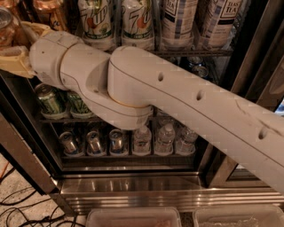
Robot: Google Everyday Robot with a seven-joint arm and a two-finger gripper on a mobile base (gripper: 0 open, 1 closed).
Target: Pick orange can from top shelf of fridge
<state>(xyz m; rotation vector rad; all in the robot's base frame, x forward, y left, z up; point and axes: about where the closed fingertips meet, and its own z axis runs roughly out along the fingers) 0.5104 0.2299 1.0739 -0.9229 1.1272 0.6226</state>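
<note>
Cream-white plastic robot arm (pixel 186 106), thick and jointed, slanting from the lower right up to the upper left across the open front of the fridge (pixel 155 190). At its upper-left end, the gripper (pixel 15 44), level with the left end of the top shelf (pixel 191 52). Two tan fingers (pixel 15 62), one above the other, jaws apart with a dark gap between them and clamped on nothing. Close above the upper finger, in the top-left corner, the orange can (pixel 46 9): shiny copper, upright on the top shelf, cut off by the upper edge. Cannot tell whether can and finger touch. To the right on the same shelf, two 7UP bottles (pixel 95 22) side by side, then two pale tea bottles (pixel 177 22). Below the arm's elbow, on the next rack down, two green cans (pixel 49 99). On the lowest rack, three silver cans (pixel 93 142) in a row on the left and three small water bottles (pixel 165 137) on the right. Beneath these, the stainless-steel base of the cooler. On the floor at lower left, loose cables (pixel 17 208). Along the bottom edge, two clear plastic bins (pixel 133 217), only partly in view.
</note>
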